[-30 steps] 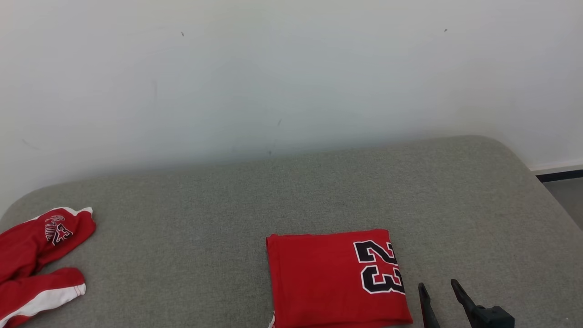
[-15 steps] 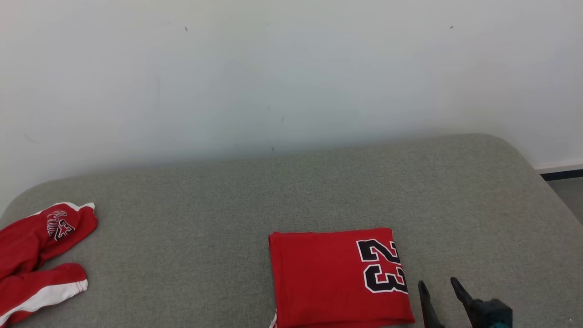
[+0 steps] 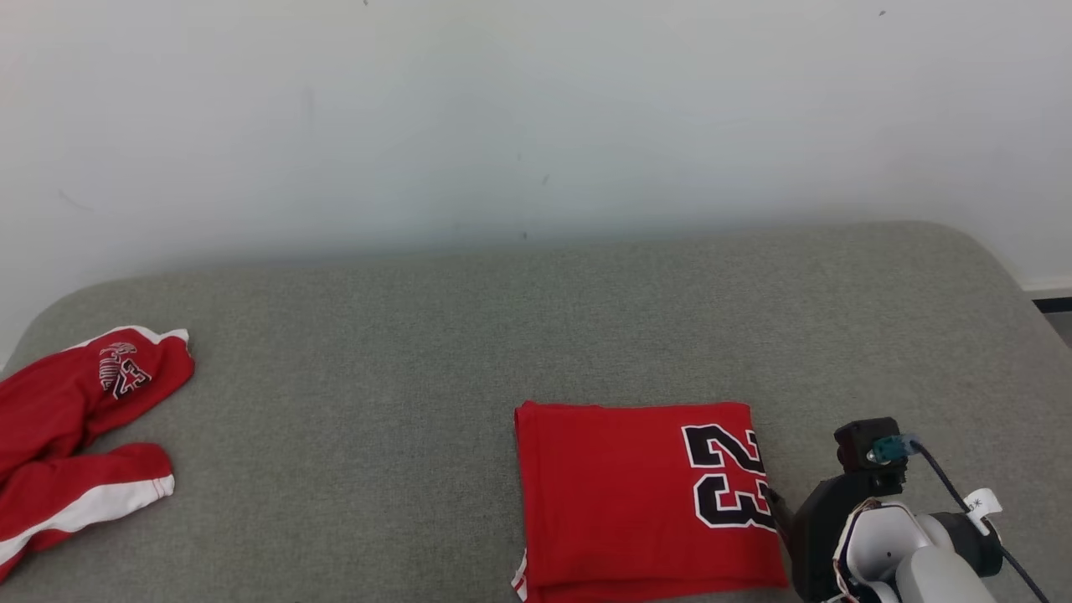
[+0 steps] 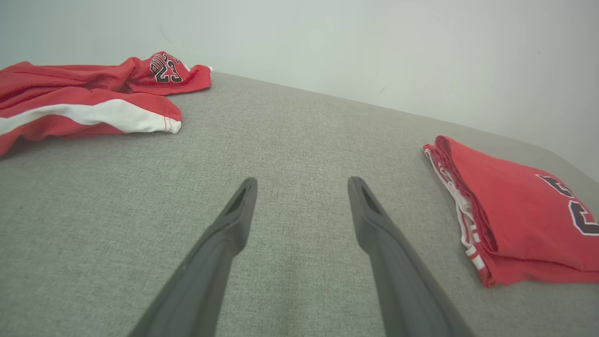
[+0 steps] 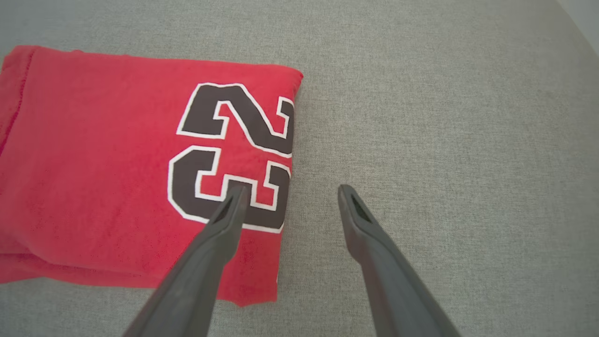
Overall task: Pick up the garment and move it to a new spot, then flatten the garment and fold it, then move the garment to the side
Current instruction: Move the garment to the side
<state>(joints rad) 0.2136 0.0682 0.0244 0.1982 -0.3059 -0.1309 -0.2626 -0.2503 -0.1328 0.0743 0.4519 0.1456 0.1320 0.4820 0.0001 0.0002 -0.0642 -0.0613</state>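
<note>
While the right claw (image 5: 292, 191) gapes, the garment (image 5: 93, 164) lies seemingly partly beneath.

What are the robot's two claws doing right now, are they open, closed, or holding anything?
Left gripper: open, empty, over the grey cushion.
Right gripper: open, empty, fingers either side of the folded red shirt edge.

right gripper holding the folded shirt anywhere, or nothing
Nothing. The right gripper is open, one finger over the folded shirt by its number, the other over the cushion.

L claw (image 4: 302, 182), R claw (image 5: 292, 189): both spread, empty.
</note>
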